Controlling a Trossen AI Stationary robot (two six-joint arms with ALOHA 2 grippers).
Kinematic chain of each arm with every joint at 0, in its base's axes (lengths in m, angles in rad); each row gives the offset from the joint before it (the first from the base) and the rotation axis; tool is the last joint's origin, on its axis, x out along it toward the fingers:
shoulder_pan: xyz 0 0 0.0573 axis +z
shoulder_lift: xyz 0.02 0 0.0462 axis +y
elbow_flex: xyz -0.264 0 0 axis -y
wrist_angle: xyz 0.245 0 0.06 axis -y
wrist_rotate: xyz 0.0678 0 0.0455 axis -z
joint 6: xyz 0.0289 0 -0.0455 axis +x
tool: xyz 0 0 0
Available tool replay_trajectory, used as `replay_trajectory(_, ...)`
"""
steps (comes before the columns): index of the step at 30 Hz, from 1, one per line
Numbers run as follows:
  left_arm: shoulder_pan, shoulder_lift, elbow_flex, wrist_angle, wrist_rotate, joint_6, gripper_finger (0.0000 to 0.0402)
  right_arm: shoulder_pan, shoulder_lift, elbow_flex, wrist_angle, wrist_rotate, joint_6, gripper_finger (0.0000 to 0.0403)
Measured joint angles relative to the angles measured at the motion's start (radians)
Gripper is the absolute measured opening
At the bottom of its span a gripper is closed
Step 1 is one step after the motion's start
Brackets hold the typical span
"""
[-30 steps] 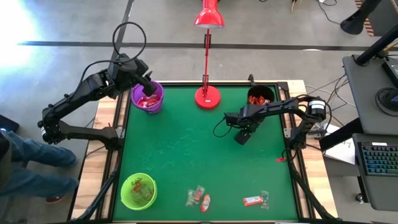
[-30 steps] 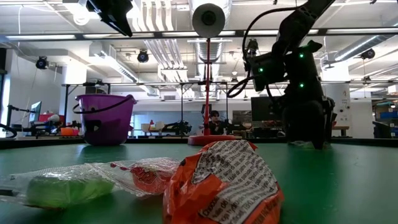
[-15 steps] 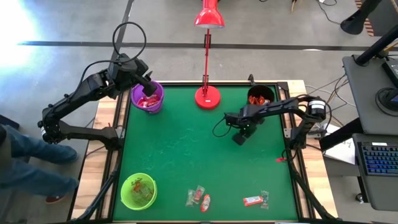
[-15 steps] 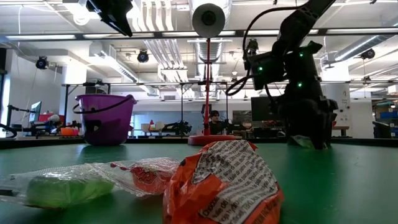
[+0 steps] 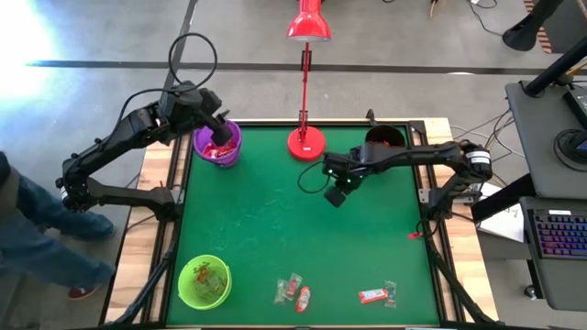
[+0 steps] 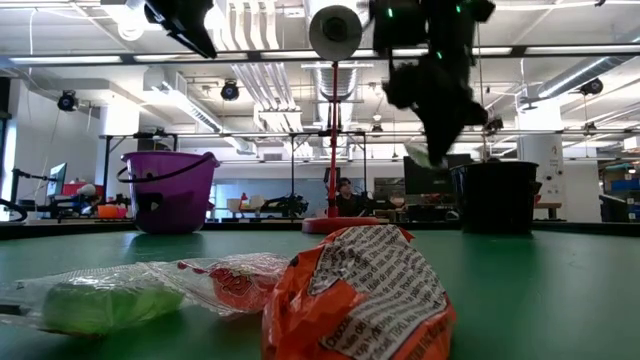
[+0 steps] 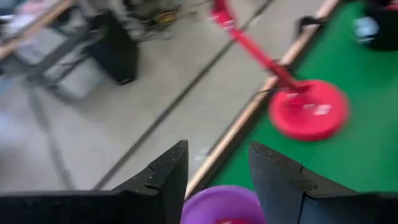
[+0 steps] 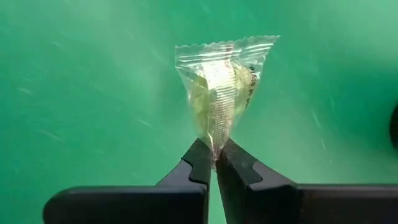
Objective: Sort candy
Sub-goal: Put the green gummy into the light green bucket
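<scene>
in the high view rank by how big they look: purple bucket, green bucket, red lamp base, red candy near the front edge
1. green bucket
2. purple bucket, partly hidden by the left gripper, so its place against the green one is unsure
3. red lamp base
4. red candy

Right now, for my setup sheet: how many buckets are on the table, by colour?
Purple bucket: 1
Green bucket: 1
Black bucket: 1
Total: 3
</scene>
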Motion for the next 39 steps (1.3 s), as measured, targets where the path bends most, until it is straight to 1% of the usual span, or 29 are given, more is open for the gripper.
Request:
replay_trajectory(3, 0.000, 0.000, 0.000, 0.009, 0.129, -0.001, 0.0145, 0.023, 0.000, 0.081, 0.011, 0.011, -0.003, 0.0008)
replay_trajectory(8, 0.000, 0.000, 0.000, 0.048, 0.450, -0.019, 0.0123, 0.065, -0.002, 0.193, 0.077, 0.046, -0.045, 0.0008)
replay_trajectory(10, 0.000, 0.000, 0.000, 0.071, 0.556, -0.029, 0.0117, 0.078, -0.001, 0.221, 0.117, 0.055, -0.062, 0.0008)
replay_trajectory(15, 0.000, 0.014, -0.001, 0.114, 0.767, -0.069, 0.0123, 0.088, -0.001, 0.274, 0.211, 0.054, -0.080, 0.0008)
replay_trajectory(18, -0.005, 0.042, -0.002, 0.123, 0.840, -0.095, 0.0139, 0.089, -0.001, 0.293, 0.282, 0.054, -0.100, 0.0008)
replay_trajectory(23, -0.026, 0.117, -0.006, 0.121, 0.876, -0.114, 0.0171, 0.089, -0.001, 0.320, 0.363, 0.053, -0.133, 0.0008)
replay_trajectory(27, -0.039, 0.175, -0.006, 0.140, 0.977, -0.122, 0.0189, 0.089, -0.001, 0.328, 0.411, 0.053, -0.156, 0.0008)
replay_trajectory(29, -0.043, 0.200, -0.006, 0.162, 1.027, -0.124, 0.0193, 0.089, 0.000, 0.329, 0.427, 0.053, -0.176, 0.0008)
replay_trajectory(39, -0.053, 0.294, -0.004, 0.312, 1.185, -0.131, 0.0194, 0.089, 0.000, 0.330, 0.470, 0.053, -0.177, 0.0008)
